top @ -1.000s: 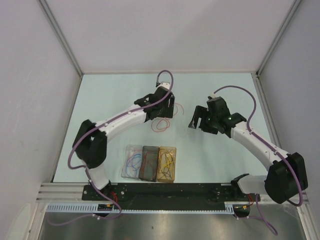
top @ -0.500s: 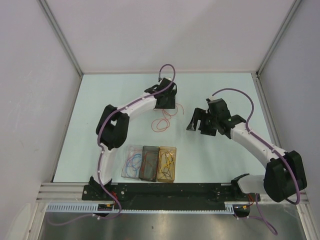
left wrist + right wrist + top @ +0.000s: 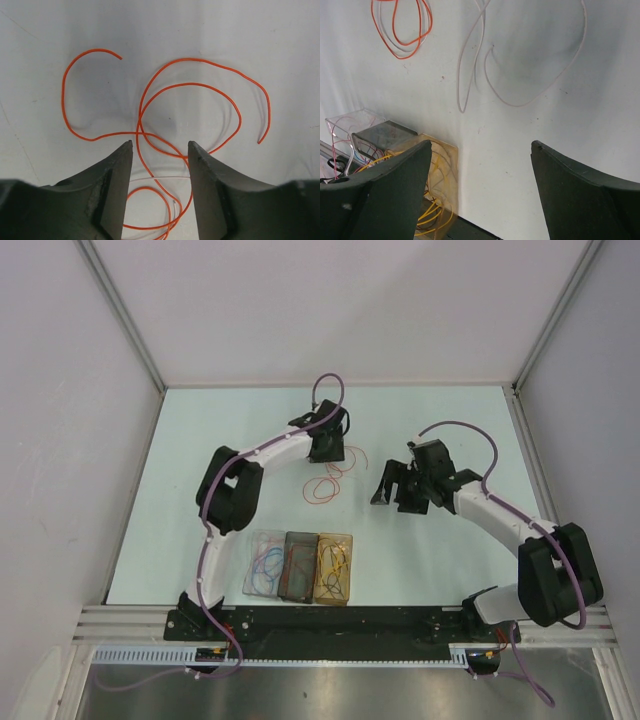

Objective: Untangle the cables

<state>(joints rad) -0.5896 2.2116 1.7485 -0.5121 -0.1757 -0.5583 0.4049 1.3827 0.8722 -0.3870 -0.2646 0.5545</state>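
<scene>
1. Three small boxes (image 3: 301, 537) stand side by side near the front of the tabletop (image 3: 200, 440), each with coiled cables in it.
2. My left tool (image 3: 160, 147) sits low over the orange cable (image 3: 192, 59). Its jaws are partly apart and grip nothing. The cable crosses over itself in the gap between them.
3. A pale cable (image 3: 520, 105) lies loose just to the right. One end runs alongside the orange loops, and I cannot tell how far they interlace.
4. My right tool (image 3: 480, 145) hangs further right, spread wide and empty.

I judge the step in hand to be the pick at the orange crossing. The next move calls for pinching one strand only, then lifting slowly so the pale cable is not dragged along.
</scene>
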